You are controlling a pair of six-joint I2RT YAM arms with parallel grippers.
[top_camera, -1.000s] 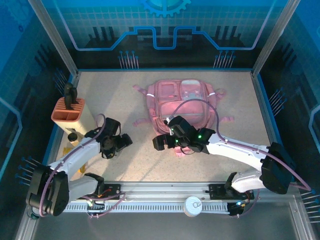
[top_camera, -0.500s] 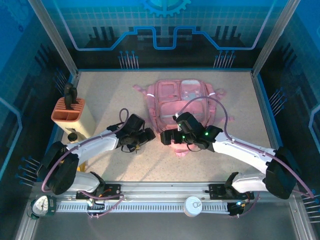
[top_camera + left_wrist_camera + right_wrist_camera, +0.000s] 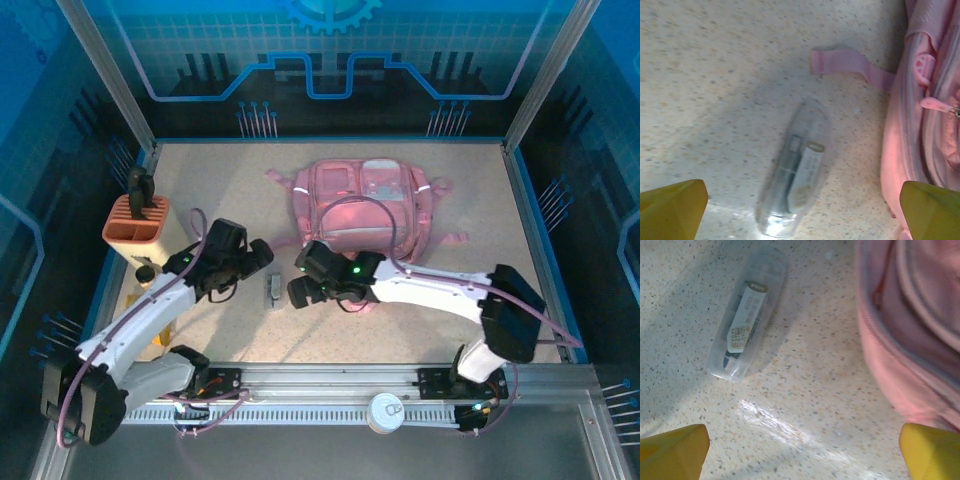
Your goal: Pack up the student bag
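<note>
Top view of the table (image 3: 200, 180) with both arms reaching inward from its near edge. The student bag (image 3: 365, 205), a soft pink backpack, lies flat at the far centre of the table with its translucent front pockets facing up and thin pink straps trailing onto the surface on either side. A small clear packet (image 3: 272, 291) holding a slim grey item and a printed label lies flat on the table just off the bag's near-left corner, apart from the bag. The left fingers (image 3: 260, 258) hang to the left of the packet and the right fingers (image 3: 300, 275) to its right, so that the packet sits between them. Both pairs are spread wide and hold nothing. In the left wrist view the yellow fingertips (image 3: 672, 210) stand at the two lower corners, the packet (image 3: 795, 187) lies between them on the speckled surface, and the bag (image 3: 935, 125) fills the right edge, with one strap (image 3: 850, 65) stretched out toward the packet without touching it. In the right wrist view the fingertips (image 3: 672, 447) are likewise far apart, the packet (image 3: 747, 310) lies at upper left and the bag (image 3: 910, 330) at upper right. A salmon-orange pen holder (image 3: 137, 222) with a dark tool (image 3: 138, 188) upright in it stands at the table's left edge, well apart from the bag.
</note>
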